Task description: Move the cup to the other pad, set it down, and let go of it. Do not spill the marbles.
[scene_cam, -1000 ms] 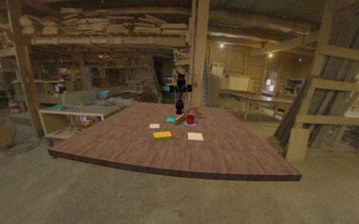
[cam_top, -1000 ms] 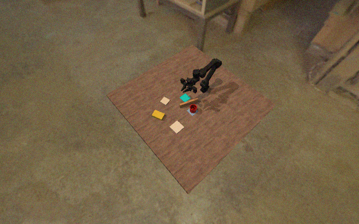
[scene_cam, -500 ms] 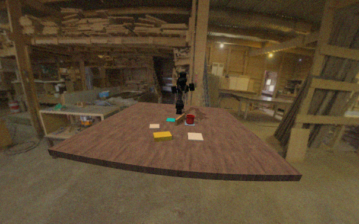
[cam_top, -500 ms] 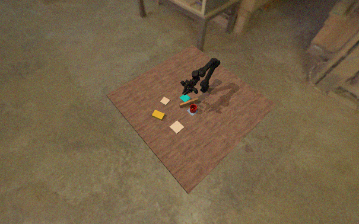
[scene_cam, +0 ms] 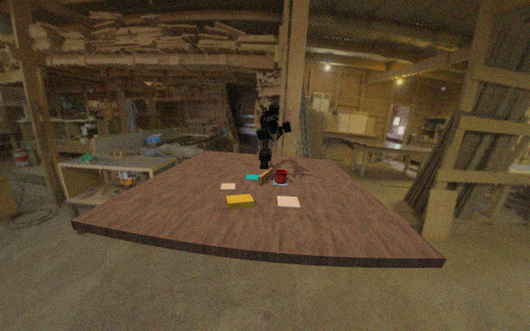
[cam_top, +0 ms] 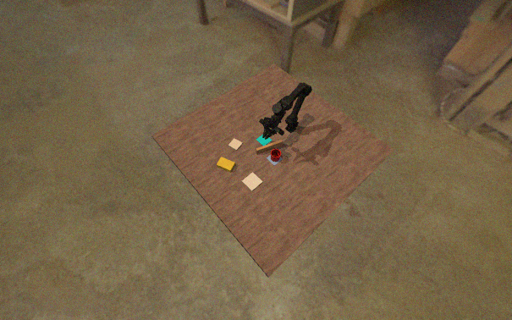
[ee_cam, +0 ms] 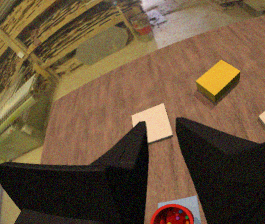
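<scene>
As the red cup (cam_top: 275,155) (scene_cam: 281,177) (ee_cam: 172,216) sits upright on the blue pad (cam_top: 273,162) (scene_cam: 280,184) (ee_cam: 190,203), below the empty, nearly closed fingers (cam_top: 266,134) (scene_cam: 272,127), the grasp is apparently being approached, and they must be opened and lowered around it, marbles (ee_cam: 171,218) kept level.

Stacked timber on wooden racks (scene_cam: 165,59), glowing lamps (scene_cam: 328,66) (scene_cam: 399,81), and a bare concrete floor (cam_top: 77,190) (scene_cam: 167,293).
</scene>
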Controlling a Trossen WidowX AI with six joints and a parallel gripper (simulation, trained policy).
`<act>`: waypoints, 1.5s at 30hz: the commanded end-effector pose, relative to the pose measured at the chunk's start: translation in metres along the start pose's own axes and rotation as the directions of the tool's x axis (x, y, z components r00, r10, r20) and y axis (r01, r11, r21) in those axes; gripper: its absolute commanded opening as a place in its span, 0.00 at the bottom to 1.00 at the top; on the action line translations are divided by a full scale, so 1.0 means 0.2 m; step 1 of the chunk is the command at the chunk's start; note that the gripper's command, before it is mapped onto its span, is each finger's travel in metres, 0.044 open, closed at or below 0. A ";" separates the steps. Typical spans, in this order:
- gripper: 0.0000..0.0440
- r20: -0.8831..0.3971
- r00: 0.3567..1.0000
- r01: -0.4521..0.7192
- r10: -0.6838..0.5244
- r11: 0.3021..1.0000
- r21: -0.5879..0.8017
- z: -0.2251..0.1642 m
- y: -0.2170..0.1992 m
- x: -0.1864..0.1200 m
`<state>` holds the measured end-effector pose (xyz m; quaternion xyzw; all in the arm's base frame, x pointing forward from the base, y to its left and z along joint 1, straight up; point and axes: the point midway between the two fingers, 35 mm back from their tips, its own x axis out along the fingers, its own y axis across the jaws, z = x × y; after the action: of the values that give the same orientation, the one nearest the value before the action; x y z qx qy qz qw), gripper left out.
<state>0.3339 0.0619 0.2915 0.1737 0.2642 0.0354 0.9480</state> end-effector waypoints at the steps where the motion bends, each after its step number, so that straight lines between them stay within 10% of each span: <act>1: 0.22 -0.039 0.999 -0.001 0.002 0.999 0.033 -0.01 0.03 0.00; 45: 0.26 -0.610 0.759 0.438 -0.226 0.871 0.222 -0.40 0.09 0.08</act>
<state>0.3078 0.1058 0.2297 0.2741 0.5532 -0.1218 0.7771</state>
